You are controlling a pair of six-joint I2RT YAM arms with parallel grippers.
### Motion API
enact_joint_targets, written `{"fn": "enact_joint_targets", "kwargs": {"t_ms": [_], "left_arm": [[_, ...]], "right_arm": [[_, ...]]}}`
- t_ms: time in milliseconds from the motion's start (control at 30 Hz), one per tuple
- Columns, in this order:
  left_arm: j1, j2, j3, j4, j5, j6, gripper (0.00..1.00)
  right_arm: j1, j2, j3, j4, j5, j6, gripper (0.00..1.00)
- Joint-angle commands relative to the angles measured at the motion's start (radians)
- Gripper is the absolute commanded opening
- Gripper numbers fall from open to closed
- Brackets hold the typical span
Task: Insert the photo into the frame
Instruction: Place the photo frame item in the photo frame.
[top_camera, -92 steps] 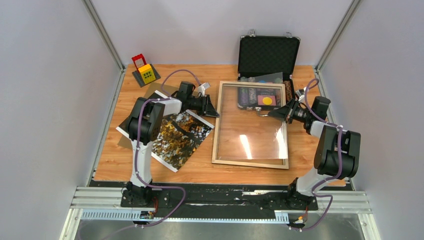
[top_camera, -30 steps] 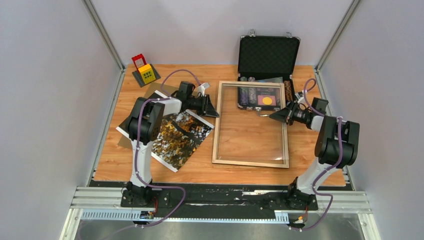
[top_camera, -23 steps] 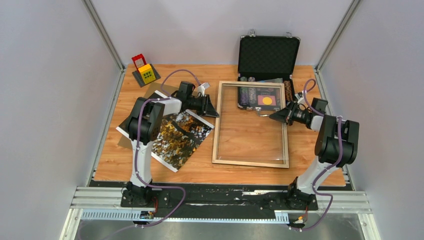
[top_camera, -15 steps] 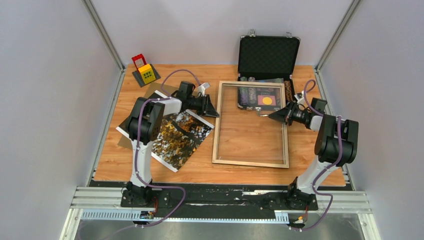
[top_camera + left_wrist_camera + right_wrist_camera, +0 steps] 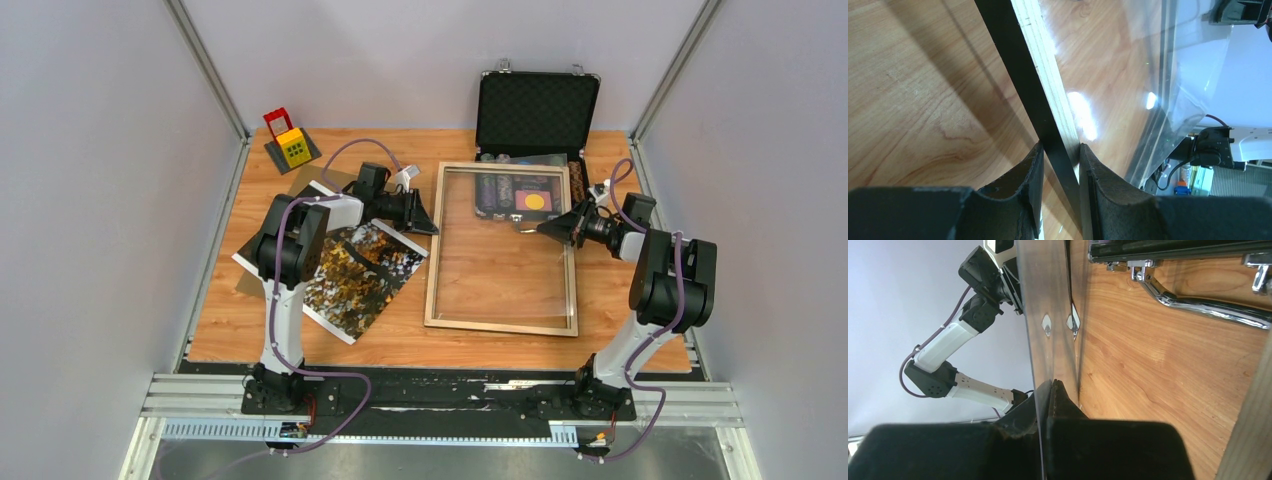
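Because the pane (image 5: 1044, 290) is clear, it barely shows from above. Only faint glare over the frame (image 5: 500, 326) marks it, and how high it sits over the opening cannot be told. The right wrist view shows it edge-on as a thin grey sheet. The right gripper (image 5: 1049, 385) is pinched shut on its edge at the frame's 3 o'clock side.

The left arm (image 5: 290, 240) covers a strip of the photo (image 5: 365, 275). The brown board (image 5: 326, 178) under the photo shows only at its corners. The left wrist view is cut close, so only one black-and-pale rail is visible. The left gripper (image 5: 1059, 152) is clamped on that rail, at the frame's 9 o'clock side.

The table (image 5: 610, 320) is orange-brown wood with a clear grain and is glossy enough to throw back lights. Plain pale walls (image 5: 100, 200) close it in on three sides, with metal posts in the far corners.

The frame lies tilted at the centre, pale face up. The photo lies face up at its 9 o'clock, turned askew, with one corner just beside the left rail. At 12 o'clock an open black case (image 5: 538, 105) stands with its lid up, and its chip tray sits under the frame's far rail. A small red and yellow toy (image 5: 291, 146) sits at 10 o'clock, well apart from the frame.
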State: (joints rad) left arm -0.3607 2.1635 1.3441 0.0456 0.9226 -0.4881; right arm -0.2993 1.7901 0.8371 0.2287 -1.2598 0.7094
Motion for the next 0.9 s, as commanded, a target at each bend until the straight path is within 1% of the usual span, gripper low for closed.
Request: {"fn": "enact_joint_targets", "kwargs": {"t_ms": [0,133,200,367,467,600,767,867], "left_arm": [[-0.014,0.018,0.033,0.023,0.005,0.040,0.00],[-0.014,0.016,0.036,0.012,-0.015,0.038,0.00],[-0.015,0.015,0.038,0.009,-0.018,0.034,0.02],[-0.023,0.010,0.042,0.002,-0.032,0.027,0.14],[-0.027,0.013,0.050,-0.002,-0.037,0.020,0.18],[-0.029,0.015,0.055,-0.006,-0.046,0.013,0.26],[-0.030,0.018,0.059,-0.013,-0.057,0.007,0.38],[-0.032,0.016,0.060,-0.019,-0.060,0.009,0.47]], "right_arm": [[0.006,-0.007,0.002,0.070,-0.053,0.052,0.00],[0.006,-0.008,0.002,0.075,-0.061,0.059,0.00],[0.006,-0.010,0.002,0.077,-0.061,0.059,0.00],[0.006,-0.005,0.005,0.075,-0.062,0.060,0.00],[0.006,-0.007,0.006,0.075,-0.064,0.064,0.00],[0.005,-0.012,0.008,0.079,-0.067,0.074,0.00],[0.005,-0.001,0.012,0.079,-0.069,0.076,0.00],[0.004,0.006,0.018,0.070,-0.069,0.068,0.00]]}}
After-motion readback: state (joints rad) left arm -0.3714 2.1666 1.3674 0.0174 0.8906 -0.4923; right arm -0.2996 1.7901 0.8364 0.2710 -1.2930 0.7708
